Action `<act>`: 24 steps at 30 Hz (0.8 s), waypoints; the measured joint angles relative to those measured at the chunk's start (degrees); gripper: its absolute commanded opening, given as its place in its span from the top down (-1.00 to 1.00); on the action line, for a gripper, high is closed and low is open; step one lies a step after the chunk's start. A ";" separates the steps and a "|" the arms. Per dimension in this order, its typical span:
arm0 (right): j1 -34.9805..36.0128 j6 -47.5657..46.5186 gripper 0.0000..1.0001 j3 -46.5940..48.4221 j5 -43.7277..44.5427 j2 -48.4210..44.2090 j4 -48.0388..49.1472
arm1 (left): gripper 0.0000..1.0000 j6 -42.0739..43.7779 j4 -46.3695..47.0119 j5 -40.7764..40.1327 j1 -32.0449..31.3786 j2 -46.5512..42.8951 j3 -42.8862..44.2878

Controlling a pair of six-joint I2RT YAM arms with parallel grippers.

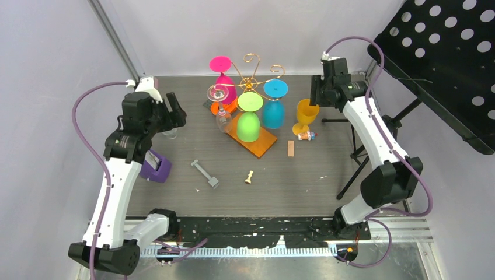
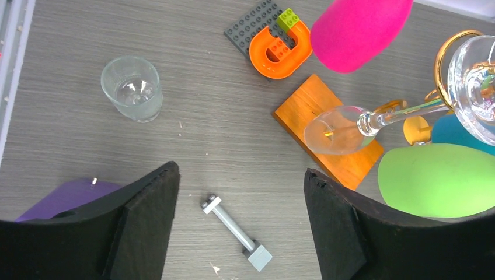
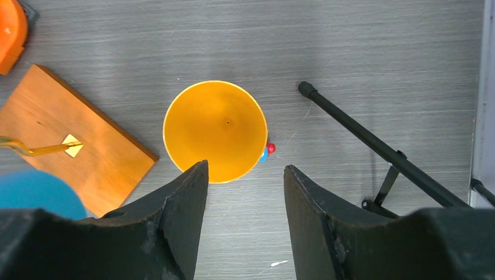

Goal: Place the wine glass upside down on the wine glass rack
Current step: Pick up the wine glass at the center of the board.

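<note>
Top external view had the grey table (image 1: 350, 175) spread wide, with the wine glass rack (image 1: 250, 84) planted at its far middle. Four glasses already hung from it bowl-down: a pink glass (image 1: 225, 81), a green glass (image 1: 248, 122), a blue glass (image 1: 273, 111) and a clear glass (image 1: 220, 111).

Just right of the rack's wooden base stood the one left to go, the yellow wine glass (image 1: 306, 114), upright on the table with its mouth open to the ceiling and its long axis vertical.

Right wrist view put the right gripper (image 3: 245, 175) above it, fingers spread and holding nothing. The yellow rim sat in front of the gap, a shade towards the left finger.

Across the rack, the left gripper (image 2: 240, 170) hovered wide open and empty too, with a small tumbler (image 2: 131, 87) below it on the left side of the table.

So the right arm was plainly the nearer one, the left having the whole rack between it and the glass. The call looked like this: grasp the upright glass, flip it, then carry it left to a free curl — mouth up now, so the turn-over was the tricky bit.
</note>
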 measured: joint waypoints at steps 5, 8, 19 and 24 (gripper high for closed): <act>-0.20 0.52 -0.14 -0.44 -0.37 3.23 0.96 | -0.69 -2.25 -1.22 -1.97 0.00 1.16 0.00; -0.44 0.98 -0.13 -0.76 -0.48 4.33 1.75 | -0.65 -4.44 -2.51 -3.93 0.04 2.16 0.00; -1.68 1.36 -0.07 -1.92 0.24 8.00 3.78 | -0.61 -4.33 2.47 -0.72 1.18 -3.82 -6.91; -1.95 1.38 0.07 -2.58 0.33 9.31 4.57 | -0.74 -3.69 5.07 1.57 1.22 -7.50 -8.76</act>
